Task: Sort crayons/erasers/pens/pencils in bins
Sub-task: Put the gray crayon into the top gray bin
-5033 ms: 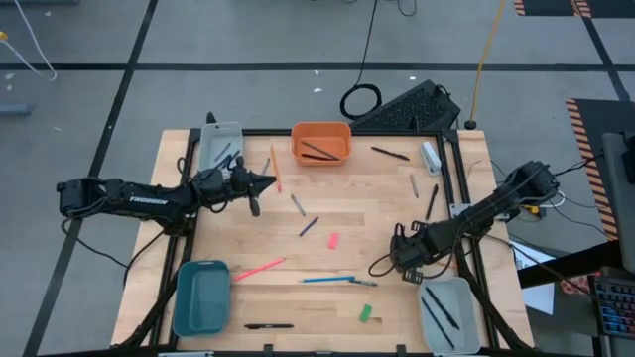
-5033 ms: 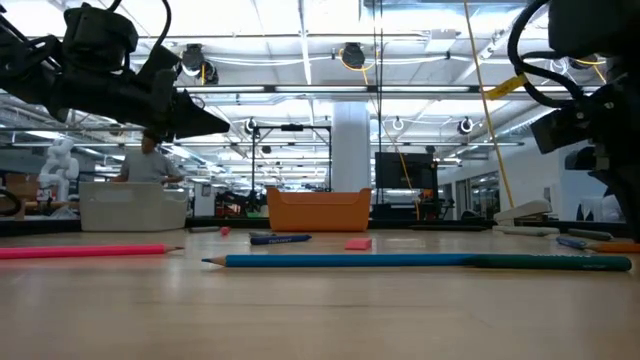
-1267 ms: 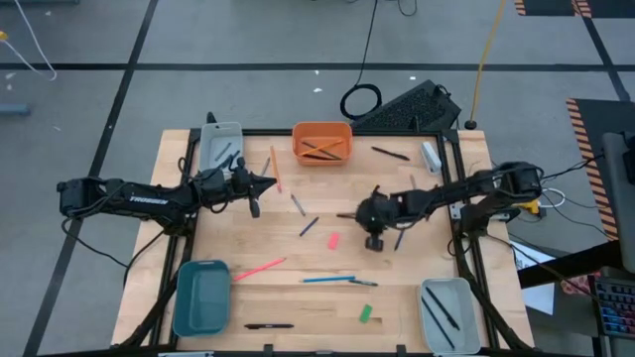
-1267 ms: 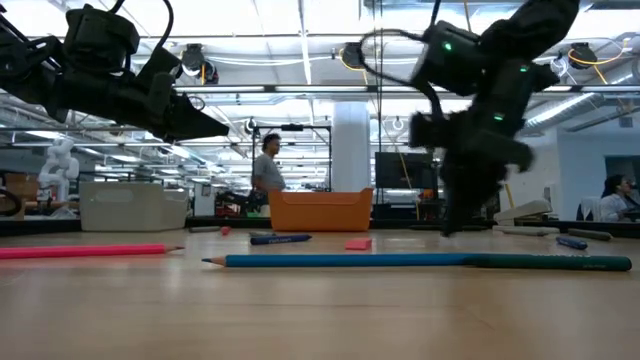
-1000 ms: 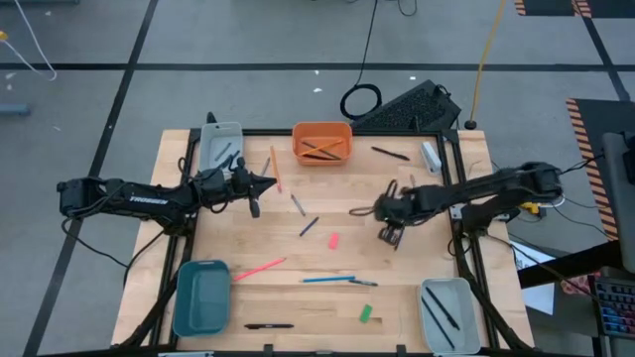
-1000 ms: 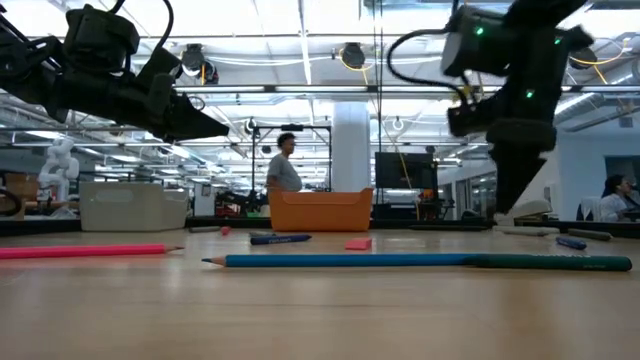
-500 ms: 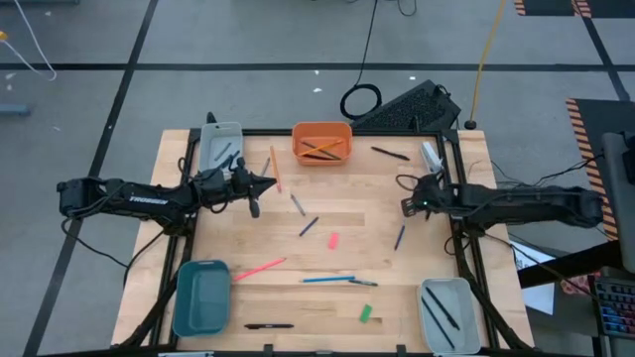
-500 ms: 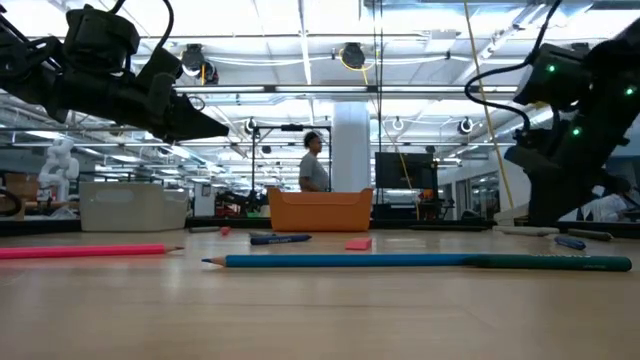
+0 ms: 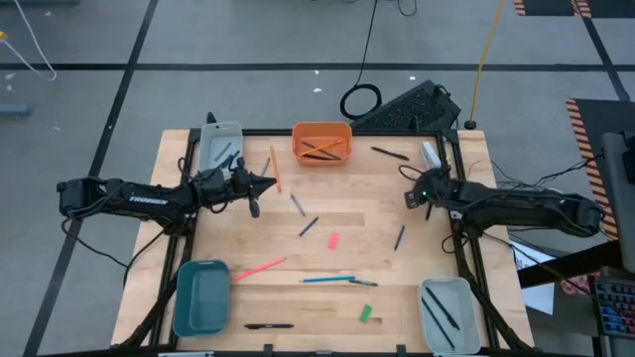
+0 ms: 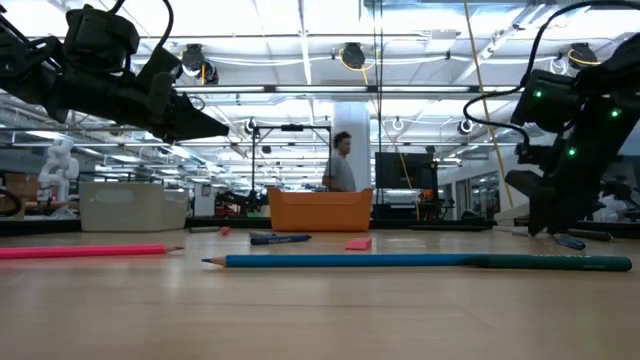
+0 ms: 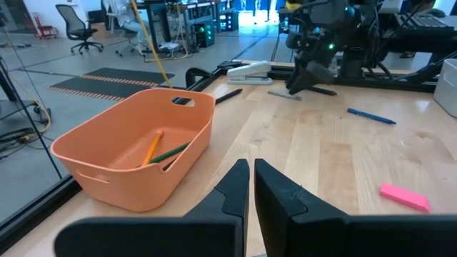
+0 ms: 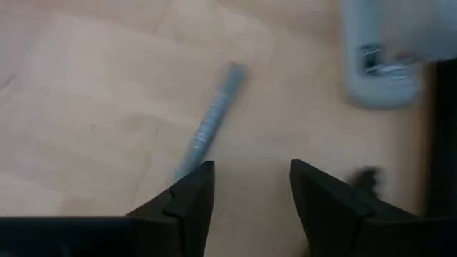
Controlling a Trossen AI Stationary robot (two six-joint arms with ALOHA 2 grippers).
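My right gripper [image 12: 246, 187] hangs open over a grey crayon [image 12: 209, 123] lying flat on the wood near the table's right rail; in the high view the gripper [image 9: 411, 195] covers it. My left gripper [image 11: 250, 187] is shut on nothing and waits above the far left of the table [image 9: 266, 182]. The orange bin [image 9: 321, 143] holds pencils. A pink pencil [image 9: 260, 268], a blue pencil [image 9: 327, 280], a pink eraser [image 9: 333, 240], a green eraser [image 9: 365, 313] and a black pen [image 9: 268, 325] lie loose.
A teal bin [image 9: 202, 296] stands near left, one grey bin [image 9: 220, 144] far left, another grey bin [image 9: 446, 312] with pens near right. A grey stapler [image 12: 378, 68] lies just beyond the crayon. Small crayons [image 9: 310, 226] [image 9: 400, 237] lie mid-table.
My right gripper has swung from the middle of the table toward the right and far edges, ending over the grey crayon by the right rail. The loose items lie where they were.
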